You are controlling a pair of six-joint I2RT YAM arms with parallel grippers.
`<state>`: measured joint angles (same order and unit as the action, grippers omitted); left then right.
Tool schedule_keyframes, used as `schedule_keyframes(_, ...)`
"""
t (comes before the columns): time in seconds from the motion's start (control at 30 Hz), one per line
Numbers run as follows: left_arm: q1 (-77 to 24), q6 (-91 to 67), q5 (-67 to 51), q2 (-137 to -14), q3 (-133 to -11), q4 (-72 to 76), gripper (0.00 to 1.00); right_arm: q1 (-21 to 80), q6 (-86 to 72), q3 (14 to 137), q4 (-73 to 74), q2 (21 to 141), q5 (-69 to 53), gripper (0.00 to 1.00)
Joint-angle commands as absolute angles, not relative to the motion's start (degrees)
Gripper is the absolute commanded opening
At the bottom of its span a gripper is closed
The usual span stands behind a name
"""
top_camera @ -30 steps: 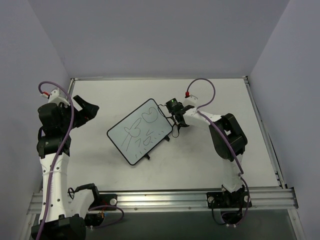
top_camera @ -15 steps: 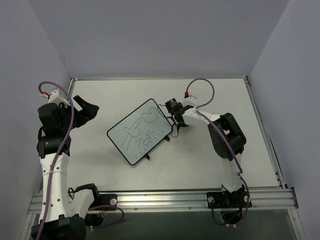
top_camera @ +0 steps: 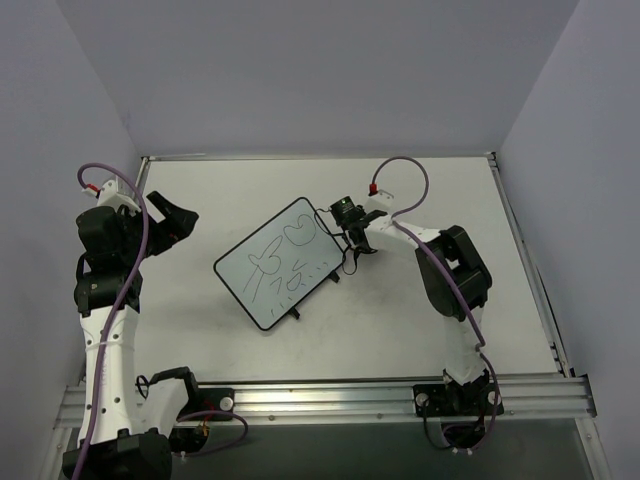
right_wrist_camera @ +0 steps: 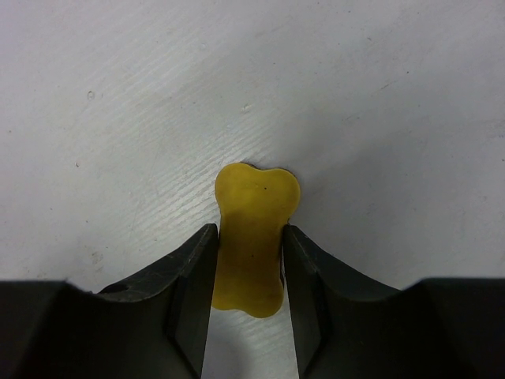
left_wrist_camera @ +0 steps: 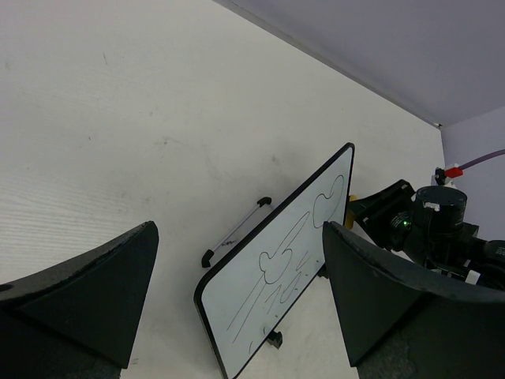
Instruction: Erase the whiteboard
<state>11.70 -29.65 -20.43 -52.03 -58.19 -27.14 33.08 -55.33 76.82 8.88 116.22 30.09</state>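
Note:
The whiteboard (top_camera: 280, 262) lies tilted in the middle of the table with dark marker scribbles on it; it also shows in the left wrist view (left_wrist_camera: 276, 284). My right gripper (top_camera: 352, 250) is at the board's right corner, down at the table. In the right wrist view it (right_wrist_camera: 248, 260) is shut on a small yellow bone-shaped eraser (right_wrist_camera: 251, 237) that rests on the table. A bit of the eraser (left_wrist_camera: 353, 200) shows beside the board's edge. My left gripper (top_camera: 175, 220) is open and empty, held up to the left of the board.
The table is white with a metal rail (top_camera: 330, 395) along the near edge and grey walls around it. A thin black-ended bar (left_wrist_camera: 234, 231) lies just behind the board.
My right gripper closed slightly and stayed at the board's corner. The whiteboard and left arm have not moved.

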Motion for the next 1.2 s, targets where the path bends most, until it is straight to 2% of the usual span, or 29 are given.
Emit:
schedule_keyframes(0.0, 11.5, -29.8, -21.4, -51.4, -58.4, -25.4, 0.94, 33.3, -55.5, 78.7, 11.5, 118.0, 33.0, 0.35)
schedule_keyframes(0.47, 11.5, -29.8, -21.5, -51.3, -58.4, -25.2, 0.94, 33.3, -55.2, 79.0, 11.5, 118.3, 33.3, 0.35)
schedule_keyframes(0.57, 11.5, -29.8, -21.5, -51.4, -58.4, -25.3, 0.94, 33.4, -54.7, 78.8, 11.4, 118.0, 33.6, 0.27)
schedule_keyframes(0.6, 11.5, -29.8, -21.4, -51.6, -58.4, -25.3, 0.94, 33.3, -54.5, 78.8, 11.3, 117.8, 33.7, 0.16)
schedule_keyframes(0.73, 11.5, -29.8, -20.8, -51.9, -58.3, -25.4, 0.94, 33.2, -51.9, 77.8, 11.0, 115.4, 34.4, 0.0)
schedule_keyframes(1.0, 10.7, -30.8, -19.1, -53.4, -57.4, -25.4, 0.98, 32.3, -41.9, 71.8, 4.1, 106.2, 31.2, 0.0)
schedule_keyframes(1.17, 10.5, -34.9, -14.0, -52.5, -52.3, -22.9, 0.99, 32.0, -36.0, 67.8, -2.6, 96.4, 23.3, 0.0)
